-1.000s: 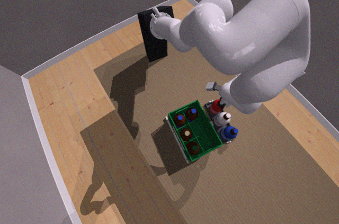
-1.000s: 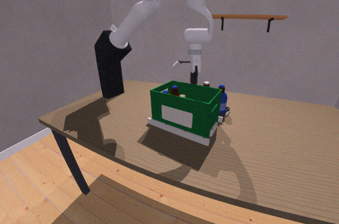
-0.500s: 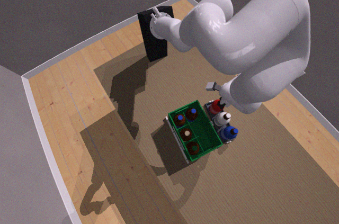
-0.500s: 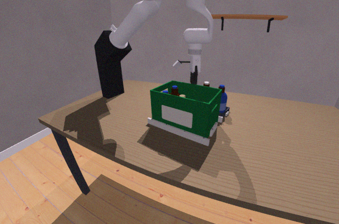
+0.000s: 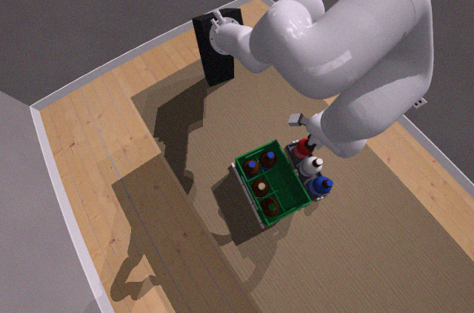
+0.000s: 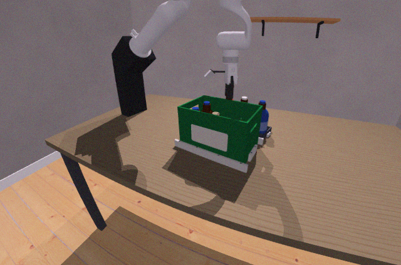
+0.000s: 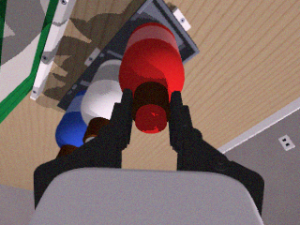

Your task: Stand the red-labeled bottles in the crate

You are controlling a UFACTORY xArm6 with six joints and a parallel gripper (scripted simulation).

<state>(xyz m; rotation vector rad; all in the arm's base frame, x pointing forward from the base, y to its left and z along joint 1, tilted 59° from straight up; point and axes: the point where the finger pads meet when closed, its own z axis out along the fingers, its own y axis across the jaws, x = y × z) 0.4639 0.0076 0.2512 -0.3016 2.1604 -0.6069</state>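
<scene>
The gripper (image 5: 310, 145) (image 6: 229, 97) (image 7: 151, 101) was pinching the neck of the red bottle (image 5: 302, 148) (image 7: 151, 63), which stood in the tray (image 5: 320, 195) (image 6: 268, 131) (image 7: 189, 52) beside a white bottle (image 5: 309, 166) (image 7: 99, 100), with a blue bottle (image 5: 318, 186) (image 6: 264, 121) (image 7: 70, 128) beyond it, while the green crate (image 5: 289, 210) (image 6: 237, 132) (image 7: 29, 89) nearby held four brown bottles, two of them blue-capped, along with unfilled cells.
</scene>
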